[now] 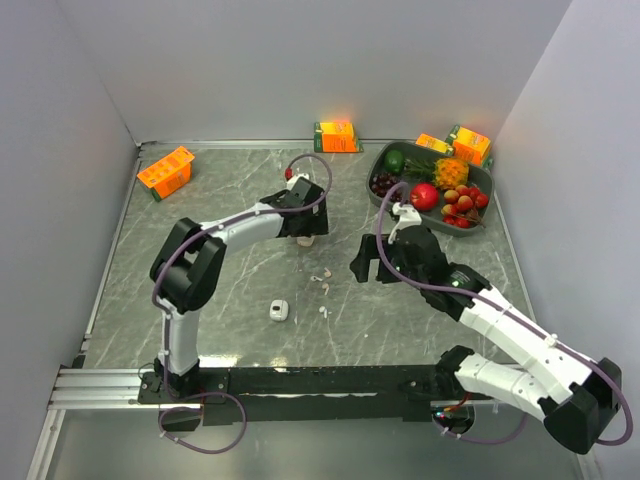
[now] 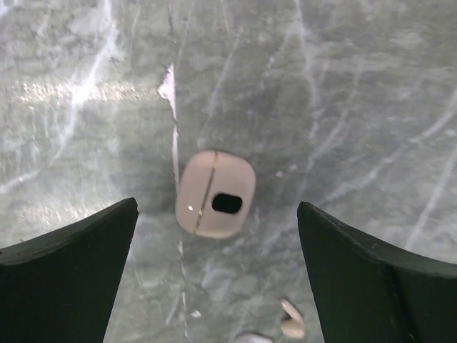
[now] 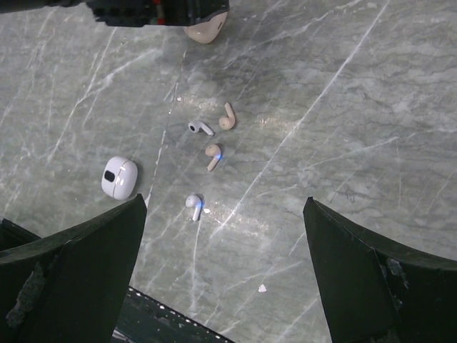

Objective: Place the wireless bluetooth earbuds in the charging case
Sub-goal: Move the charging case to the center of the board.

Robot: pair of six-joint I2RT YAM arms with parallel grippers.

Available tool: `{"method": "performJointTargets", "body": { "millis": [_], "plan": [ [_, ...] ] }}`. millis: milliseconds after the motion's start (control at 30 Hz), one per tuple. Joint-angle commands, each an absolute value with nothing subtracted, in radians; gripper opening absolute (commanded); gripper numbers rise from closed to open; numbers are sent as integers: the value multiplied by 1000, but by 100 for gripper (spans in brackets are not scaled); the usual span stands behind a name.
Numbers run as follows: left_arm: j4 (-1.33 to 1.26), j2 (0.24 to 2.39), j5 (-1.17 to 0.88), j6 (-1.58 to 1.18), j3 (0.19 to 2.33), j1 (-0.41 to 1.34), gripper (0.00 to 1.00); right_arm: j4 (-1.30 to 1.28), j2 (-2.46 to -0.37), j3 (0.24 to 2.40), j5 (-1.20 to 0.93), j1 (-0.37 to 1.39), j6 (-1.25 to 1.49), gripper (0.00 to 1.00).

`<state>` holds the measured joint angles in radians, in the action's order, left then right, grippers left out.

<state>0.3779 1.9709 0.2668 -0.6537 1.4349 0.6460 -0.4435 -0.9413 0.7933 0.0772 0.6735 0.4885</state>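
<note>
Left hand (image 2: 216, 211) and right hand (image 3: 225, 204) both gape empty over four earbuds (image 3: 227, 118) (image 3: 201, 128) (image 3: 213, 154) (image 3: 193, 206) and two cases (image 3: 118, 177) (image 3: 207, 30).

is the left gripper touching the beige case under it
Apart. The left wrist view shows the beige case lying between the fingers of the open left gripper, with table visible on both sides.
</note>
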Motion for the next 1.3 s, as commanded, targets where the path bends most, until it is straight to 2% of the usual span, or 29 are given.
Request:
{"method": "performJointTargets", "body": {
  "millis": [0, 133, 333, 467, 633, 767, 867, 1033, 1267],
  "plan": [
    [455, 2022, 351, -595, 1506, 646, 99, -460, -845, 782, 94, 675, 483, 100],
    [439, 1953, 365, -623, 1442, 644, 100, -446, -830, 764, 100, 672, 471, 100],
    [394, 1776, 354, -661, 1272, 626, 99, -400, -940, 787, 83, 672, 472, 100],
    [387, 1814, 296, -600, 1290, 614, 99, -397, -988, 819, 63, 673, 483, 100],
    [480, 1838, 305, -574, 1376, 615, 99, -428, -931, 807, 81, 673, 489, 100],
    [554, 1650, 376, -610, 1243, 615, 100, -446, -870, 773, 92, 673, 497, 100],
    [610, 1458, 341, -664, 1114, 623, 99, -433, -854, 747, 80, 675, 505, 100],
    [666, 1235, 324, -837, 947, 762, 97, -417, -876, 735, 48, 678, 528, 100],
    [618, 1241, 322, -1000, 789, 923, 97, -391, -859, 715, 28, 686, 560, 100]
  ]
}}
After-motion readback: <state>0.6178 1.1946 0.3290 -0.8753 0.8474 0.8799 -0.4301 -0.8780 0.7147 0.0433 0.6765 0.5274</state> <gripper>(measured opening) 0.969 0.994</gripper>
